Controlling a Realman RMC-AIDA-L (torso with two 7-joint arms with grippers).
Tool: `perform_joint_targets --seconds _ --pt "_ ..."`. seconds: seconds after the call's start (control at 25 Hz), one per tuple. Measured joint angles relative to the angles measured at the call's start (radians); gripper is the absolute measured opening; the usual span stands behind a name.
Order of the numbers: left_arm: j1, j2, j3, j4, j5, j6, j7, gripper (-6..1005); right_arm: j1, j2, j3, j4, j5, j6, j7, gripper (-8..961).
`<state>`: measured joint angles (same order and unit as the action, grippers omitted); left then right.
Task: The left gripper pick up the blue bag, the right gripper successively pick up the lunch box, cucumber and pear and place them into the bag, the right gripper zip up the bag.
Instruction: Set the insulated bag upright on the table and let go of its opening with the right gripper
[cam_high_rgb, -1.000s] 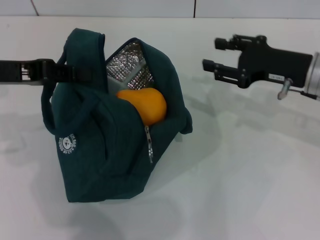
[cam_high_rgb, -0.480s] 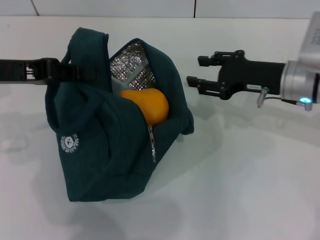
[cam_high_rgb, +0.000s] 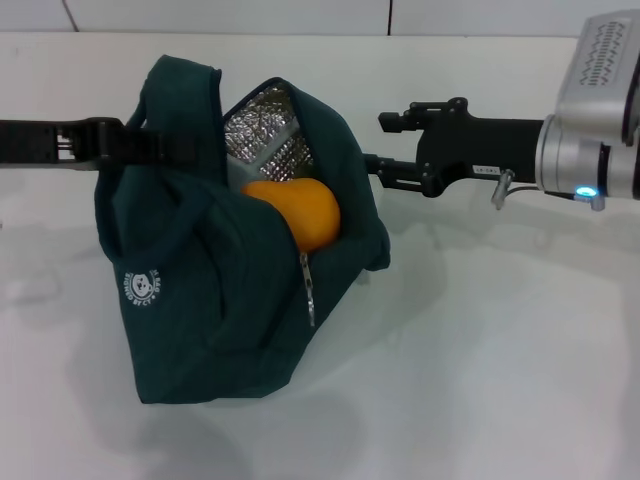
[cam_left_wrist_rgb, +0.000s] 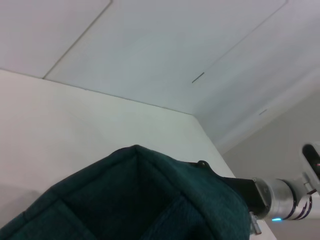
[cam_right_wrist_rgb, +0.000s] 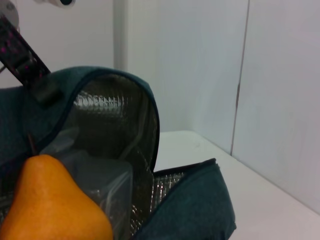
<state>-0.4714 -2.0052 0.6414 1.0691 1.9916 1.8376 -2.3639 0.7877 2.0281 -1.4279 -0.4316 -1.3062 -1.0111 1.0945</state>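
Change since a second ago: right end effector (cam_high_rgb: 385, 145), black two-finger claw on silver cylindrical wrist with bluish lamp, shifted from upper right of frame toward centre, now level and just beside the bag's right shoulder, lower finger tip at or against the fabric edge; contact not certain. Bag still about where it was, held at the handle. Reading: loading judged finished, approach for the zipping step under way.

Blue bag (cam_high_rgb: 200, 300): large dark teal fabric lunch bag with silver foil lining, left-centre of frame, base on white table (cam_high_rgb: 500, 380), top slumped rightward, mouth open. Small white round logo low on the left face.

Pear (cam_high_rgb: 300, 210): plump orange-yellow fruit, lodged in the bag mouth at centre frame, partly protruding. Likely to obstruct closure unless pushed deeper.

Lunch box (cam_right_wrist_rgb: 97, 187): clear plastic rectangular box, visible in right wrist view inside the bag, behind and touching the pear.

Cucumber: not visible in any view; presumably within the bag.

Zipper pull (cam_high_rgb: 309, 295): metal ring and tab, hanging below the pear on the front seam. Well below the right end effector; downward repositioning judged necessary before zipping.

Left end effector (cam_high_rgb: 150, 145): black claw, entering from left edge, upper left of frame, closed on the bag's loop handle, holding it taut.

Right end effector state: fingers parted by a moderate gap, nothing held.
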Motion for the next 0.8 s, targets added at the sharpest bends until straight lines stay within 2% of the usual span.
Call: perform_joint_targets --seconds 0.32,0.6,0.8 --pt "-0.003 -0.007 0.000 -0.007 0.000 -0.001 0.010 44 0.065 0.000 -0.048 0.066 0.045 0.032 -0.011 560" --pt "-0.004 -0.007 0.000 -0.013 0.000 -0.002 0.014 44 0.103 0.000 -0.210 0.069 0.152 0.116 -0.026 559" --pt "-0.006 -0.007 0.000 -0.014 0.002 -0.002 0.014 44 0.123 0.000 -0.332 0.058 0.225 0.184 -0.029 498"
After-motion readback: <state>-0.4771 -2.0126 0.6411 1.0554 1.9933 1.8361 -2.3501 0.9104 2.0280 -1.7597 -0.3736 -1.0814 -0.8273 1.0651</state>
